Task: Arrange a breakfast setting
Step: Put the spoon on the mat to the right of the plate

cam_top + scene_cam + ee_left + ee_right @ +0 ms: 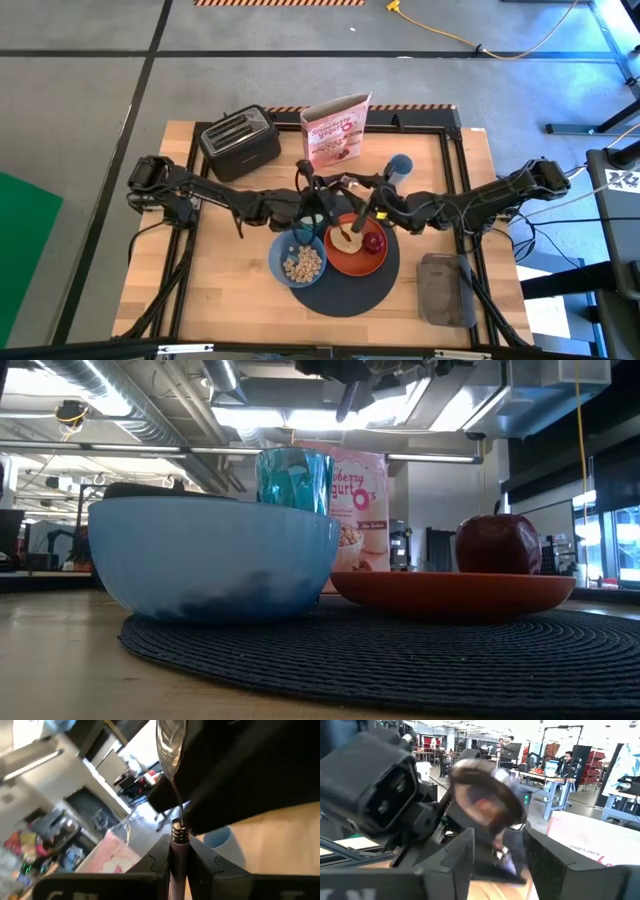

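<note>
Wooden table (220, 260), dark-grey woven mat (340, 290), cereal-filled blue bowl (298, 264), orange plate (345, 258)

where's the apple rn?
High view: the small red apple sits on the orange plate, right side, beside the toast slice.

Wooden table (210, 270) with a dark frame, bearing directly: black toaster (239, 142) and pink cereal box (336, 130) (both at the far edge), large round dark-grey mat (345, 290), see-through grey plastic container near right.
</note>
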